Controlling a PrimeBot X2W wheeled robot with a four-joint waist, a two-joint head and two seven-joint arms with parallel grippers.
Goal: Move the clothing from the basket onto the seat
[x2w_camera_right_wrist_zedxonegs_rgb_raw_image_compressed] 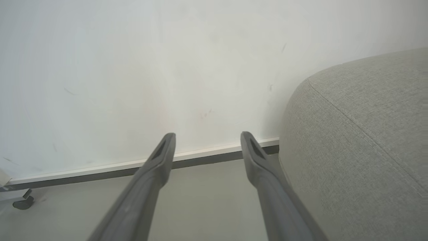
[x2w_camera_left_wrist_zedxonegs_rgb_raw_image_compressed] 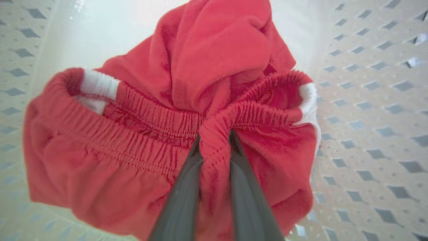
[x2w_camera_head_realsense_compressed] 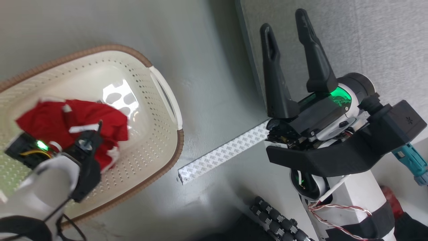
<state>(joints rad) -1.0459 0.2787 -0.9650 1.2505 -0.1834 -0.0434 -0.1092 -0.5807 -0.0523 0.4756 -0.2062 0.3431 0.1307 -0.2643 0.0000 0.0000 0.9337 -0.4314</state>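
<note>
Red clothing point(x2w_camera_head_realsense_compressed: 80, 125) with white trim lies bunched in the cream basket point(x2w_camera_head_realsense_compressed: 157, 140) at the left of the head view. My left gripper point(x2w_camera_head_realsense_compressed: 92, 134) reaches down into the basket over it. In the left wrist view my left gripper point(x2w_camera_left_wrist_zedxonegs_rgb_raw_image_compressed: 215, 140) is shut on the elastic waistband of the red clothing point(x2w_camera_left_wrist_zedxonegs_rgb_raw_image_compressed: 187, 83), a fold of it pinched between the fingers point(x2w_camera_left_wrist_zedxonegs_rgb_raw_image_compressed: 182, 190). My right gripper point(x2w_camera_head_realsense_compressed: 287, 38) hangs open and empty above the floor, beside the grey seat point(x2w_camera_head_realsense_compressed: 367, 36). The right wrist view shows my right gripper point(x2w_camera_right_wrist_zedxonegs_rgb_raw_image_compressed: 207, 145) open, the seat point(x2w_camera_right_wrist_zedxonegs_rgb_raw_image_compressed: 361, 140) to its right.
A patterned white strip point(x2w_camera_head_realsense_compressed: 224, 152) lies on the grey floor between basket and seat. A white wall point(x2w_camera_right_wrist_zedxonegs_rgb_raw_image_compressed: 167, 67) with a skirting board stands ahead of my right gripper. A small dark caster point(x2w_camera_right_wrist_zedxonegs_rgb_raw_image_compressed: 22, 202) sits by the wall at the left.
</note>
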